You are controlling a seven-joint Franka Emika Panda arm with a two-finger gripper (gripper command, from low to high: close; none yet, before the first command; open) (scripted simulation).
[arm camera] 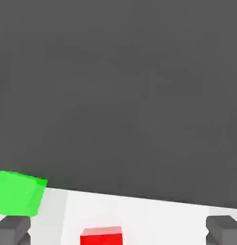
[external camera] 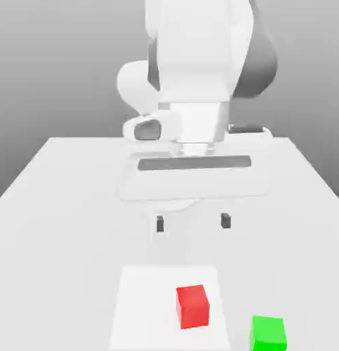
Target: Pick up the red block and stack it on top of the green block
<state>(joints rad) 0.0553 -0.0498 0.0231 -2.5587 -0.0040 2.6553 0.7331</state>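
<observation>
Red block: sitting upright on the white square [external camera: 144,308], over toward its 3 o'clock side in the exterior view, so the red block [external camera: 192,307] isn't stacked on anything yet
Green block: the green block [external camera: 268,334] is on the table [external camera: 55,240], off the white square, at about 4 o'clock from the red one in the exterior view. Near it but not touching, and the frame cuts off its lower part
Gripper: the gripper [external camera: 193,222] has its fingers [external camera: 226,221] spread wide, nothing held between them. It's up above the table, with the red block at 6 o'clock from it in the exterior view
Arm: the white arm [external camera: 194,55] hangs in from 12 o'clock, hand pointing down
Hand view: both blocks are in there, red one partly cropped, and the fingertips are well apart with a clear gap
Dark area: most of the hand view is a flat dark grey area [arm camera: 120,95], looks like whatever is past the table edge, but honestly I can't be sure
</observation>
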